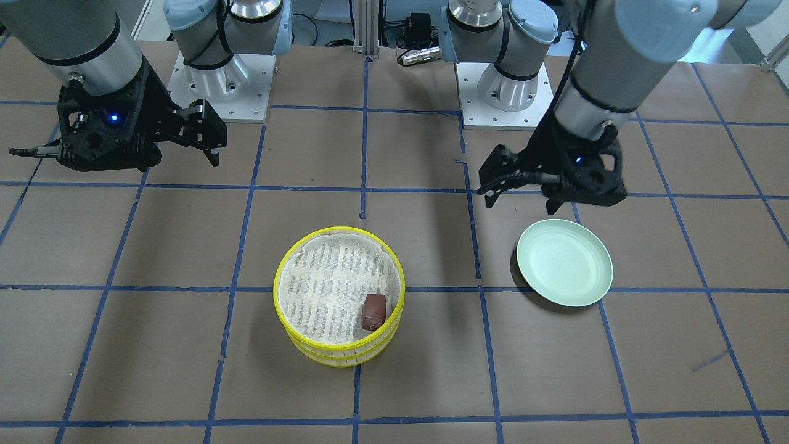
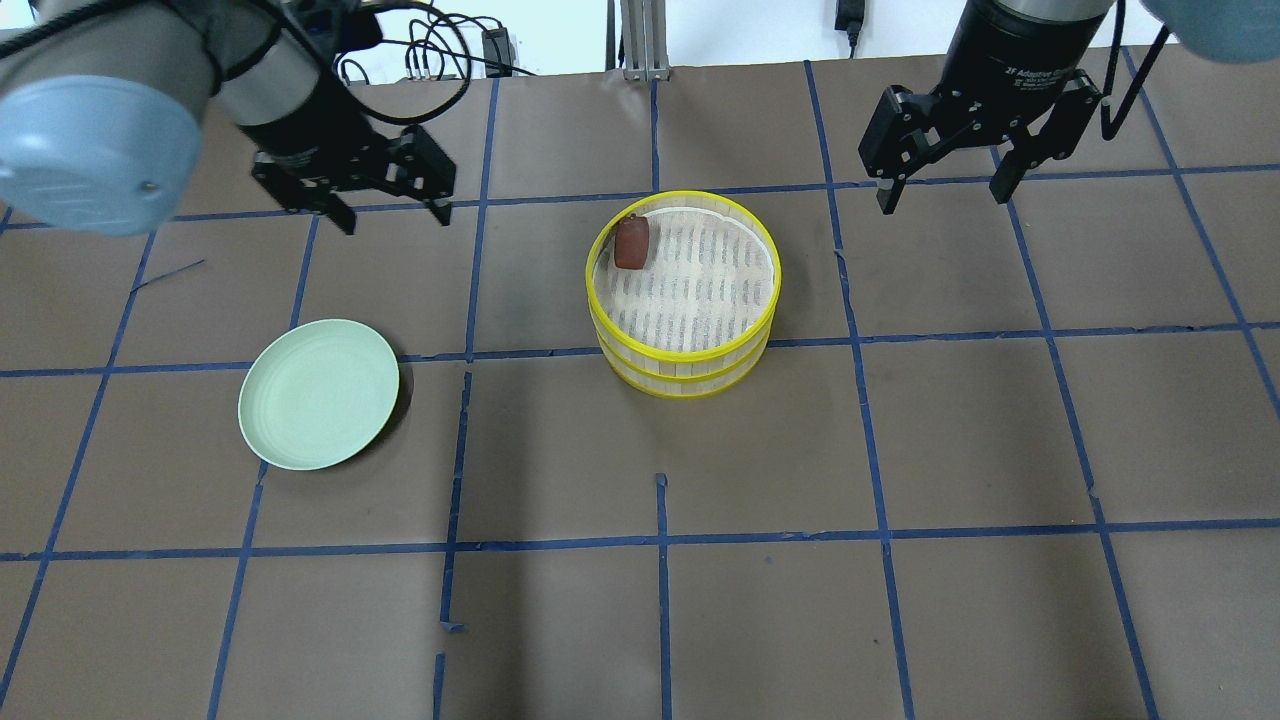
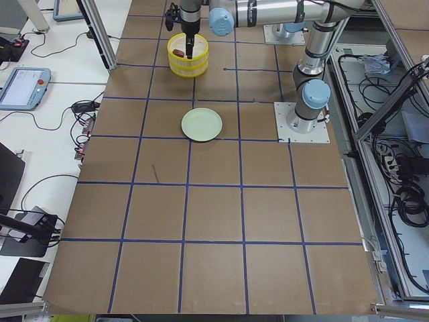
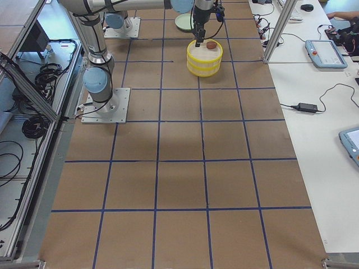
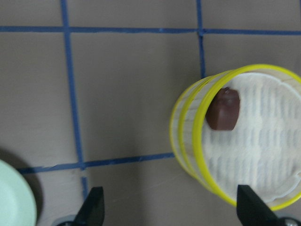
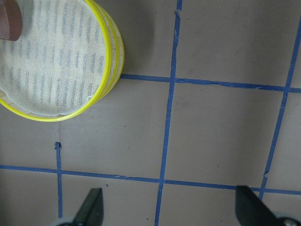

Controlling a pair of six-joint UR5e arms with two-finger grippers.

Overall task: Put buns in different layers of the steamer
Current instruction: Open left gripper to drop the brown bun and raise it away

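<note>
From overhead, the steamer (image 2: 684,360) stands near the middle of the desk (image 2: 900,450), its two yellow-rimmed trays stacked. A brown bun (image 2: 631,243) lies in the top tray, against the rim on the far side, toward the left arm. A pale green plate (image 2: 318,394) sits well apart on the robot's left. The left gripper (image 2: 393,218) hangs beyond the plate, released and holding nothing. The right gripper (image 2: 943,200) hangs on the steamer's other side, likewise spread and bare. The front-facing view shows the same: the bun on the cloth base touching the rim, and both grippers above the desk with jaws apart. In the left side view the plate is nearer the camera than the steamer. In the right side view the steamer is nearer and the plate lies beyond it. The left wrist view has spread fingertips at its lower edge, the steamer and bun at right, and a sliver of plate in the lower left corner. The right wrist view has the steamer at upper left and its fingertips wide apart over bare desk.
</note>
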